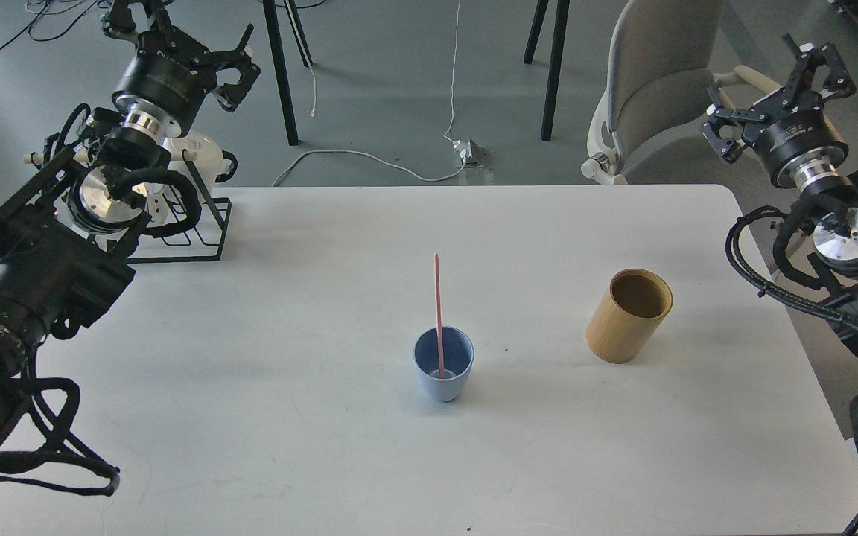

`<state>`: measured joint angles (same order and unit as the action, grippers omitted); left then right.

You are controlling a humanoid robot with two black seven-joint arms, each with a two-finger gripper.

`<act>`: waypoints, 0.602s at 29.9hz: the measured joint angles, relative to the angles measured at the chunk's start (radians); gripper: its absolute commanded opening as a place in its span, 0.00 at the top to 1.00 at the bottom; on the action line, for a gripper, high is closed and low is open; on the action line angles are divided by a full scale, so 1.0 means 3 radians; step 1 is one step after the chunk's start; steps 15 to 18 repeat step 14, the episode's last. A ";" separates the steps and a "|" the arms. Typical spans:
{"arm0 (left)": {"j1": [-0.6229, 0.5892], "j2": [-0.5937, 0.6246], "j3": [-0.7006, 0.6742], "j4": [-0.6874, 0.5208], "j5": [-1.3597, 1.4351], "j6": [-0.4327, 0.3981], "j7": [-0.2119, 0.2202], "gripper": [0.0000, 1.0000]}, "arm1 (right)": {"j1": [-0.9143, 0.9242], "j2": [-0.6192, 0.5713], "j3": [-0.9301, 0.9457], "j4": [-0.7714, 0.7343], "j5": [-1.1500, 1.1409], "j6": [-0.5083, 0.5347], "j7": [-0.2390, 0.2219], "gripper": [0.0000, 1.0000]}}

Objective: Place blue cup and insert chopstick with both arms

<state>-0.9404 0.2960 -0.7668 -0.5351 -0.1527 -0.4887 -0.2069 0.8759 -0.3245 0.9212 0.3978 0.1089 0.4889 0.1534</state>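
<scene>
The matte blue cup (443,366) stands upright near the tabletop (250,417) middle, toward the near edge, a thin pink chopstick (438,313) standing in it. To its right stands a smooth bamboo cylinder (628,316). Both arms are raised off the far corners: left gripper (232,63) over the wire rack (191,223), claws spread and empty; right gripper (775,93) wide, empty

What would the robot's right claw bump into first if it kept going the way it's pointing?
Probably nothing on the table: the right gripper points up and away, past the table edge, toward the grey chair and floor. Depth is unclear.
</scene>
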 measured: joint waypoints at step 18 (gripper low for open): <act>0.0249 0.0009 -0.0005 0.0005 -0.0410 0.0000 0.0018 0.00 | 0.0084 0.0059 0.0008 0.0374 0.0000 0.0000 0.0010 0.01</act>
